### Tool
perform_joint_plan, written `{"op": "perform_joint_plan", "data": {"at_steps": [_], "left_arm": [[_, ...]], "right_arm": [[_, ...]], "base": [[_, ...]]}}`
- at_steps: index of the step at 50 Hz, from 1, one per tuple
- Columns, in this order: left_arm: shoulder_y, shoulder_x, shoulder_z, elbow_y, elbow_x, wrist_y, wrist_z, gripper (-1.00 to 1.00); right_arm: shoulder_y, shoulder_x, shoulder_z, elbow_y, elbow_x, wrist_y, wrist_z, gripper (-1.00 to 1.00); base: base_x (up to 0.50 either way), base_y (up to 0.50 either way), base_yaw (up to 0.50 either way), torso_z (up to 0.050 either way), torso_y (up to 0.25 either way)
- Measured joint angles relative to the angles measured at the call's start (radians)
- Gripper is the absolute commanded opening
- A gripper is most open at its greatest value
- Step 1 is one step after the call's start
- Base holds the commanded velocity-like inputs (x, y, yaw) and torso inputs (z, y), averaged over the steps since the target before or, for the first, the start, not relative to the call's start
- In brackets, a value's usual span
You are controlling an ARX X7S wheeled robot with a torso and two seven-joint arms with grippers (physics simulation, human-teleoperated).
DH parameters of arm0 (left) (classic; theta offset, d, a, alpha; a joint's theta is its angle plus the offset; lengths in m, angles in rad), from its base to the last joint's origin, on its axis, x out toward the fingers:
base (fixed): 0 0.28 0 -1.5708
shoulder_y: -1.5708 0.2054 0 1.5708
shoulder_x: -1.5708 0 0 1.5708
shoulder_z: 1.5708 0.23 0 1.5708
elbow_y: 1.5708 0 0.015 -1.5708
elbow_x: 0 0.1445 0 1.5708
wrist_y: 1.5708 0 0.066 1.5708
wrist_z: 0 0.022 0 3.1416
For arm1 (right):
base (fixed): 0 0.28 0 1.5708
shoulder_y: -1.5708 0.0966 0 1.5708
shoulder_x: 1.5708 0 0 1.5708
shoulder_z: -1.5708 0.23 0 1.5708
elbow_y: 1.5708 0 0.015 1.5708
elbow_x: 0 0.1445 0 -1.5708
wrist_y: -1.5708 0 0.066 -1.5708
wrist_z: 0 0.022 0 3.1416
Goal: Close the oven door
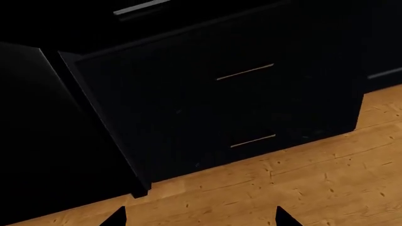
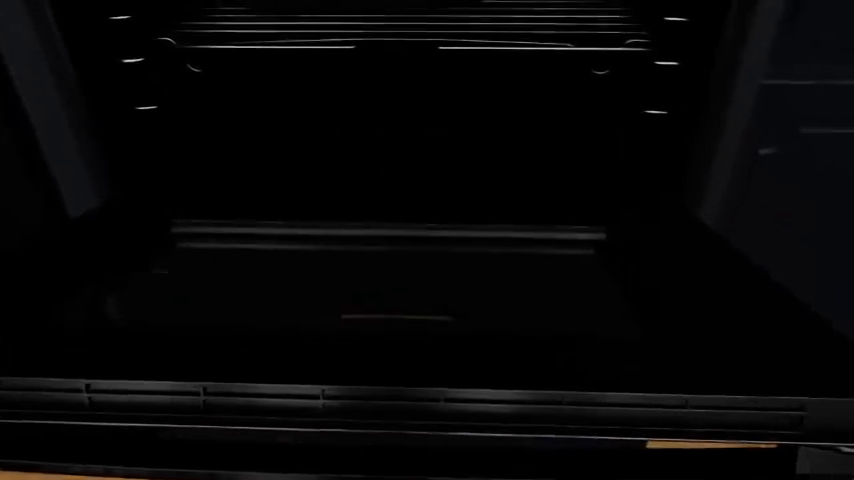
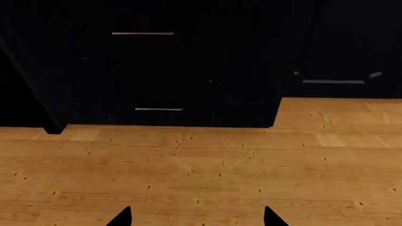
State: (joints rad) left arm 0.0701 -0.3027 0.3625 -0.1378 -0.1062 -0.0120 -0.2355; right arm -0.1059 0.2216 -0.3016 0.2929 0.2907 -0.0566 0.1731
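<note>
The oven door (image 2: 400, 330) hangs open and lies flat toward me, filling the lower half of the head view. Its dark glass window faces up, and its slotted vent strip (image 2: 400, 400) runs along the near edge. Beyond it gapes the dark oven cavity with wire racks (image 2: 400, 40). Neither gripper shows in the head view. My left gripper (image 1: 201, 219) is open over wooden floor, only its two fingertips visible, nothing between them. My right gripper (image 3: 197, 219) is also open above the floor, with an empty gap between its tips.
Black drawer fronts with short brass pulls (image 1: 245, 71) (image 3: 142, 33) stand ahead of both wrist cameras. Light wood floor (image 3: 201, 165) lies below them. A dark surface (image 1: 37, 141) beside the drawers in the left wrist view is too dark to identify.
</note>
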Motion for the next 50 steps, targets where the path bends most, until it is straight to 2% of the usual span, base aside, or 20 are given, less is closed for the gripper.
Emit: {"op": "perform_joint_plan", "data": {"at_steps": [50], "left_arm": [[-0.005, -0.009, 0.014, -0.002, -0.015, -0.005, -0.009, 1.0]], "right_arm": [[0.004, 0.007, -0.018, 0.01, 0.013, -0.008, 0.009, 1.0]], "base": [[0.21, 0.02, 0.0, 0.0, 0.0]]}}
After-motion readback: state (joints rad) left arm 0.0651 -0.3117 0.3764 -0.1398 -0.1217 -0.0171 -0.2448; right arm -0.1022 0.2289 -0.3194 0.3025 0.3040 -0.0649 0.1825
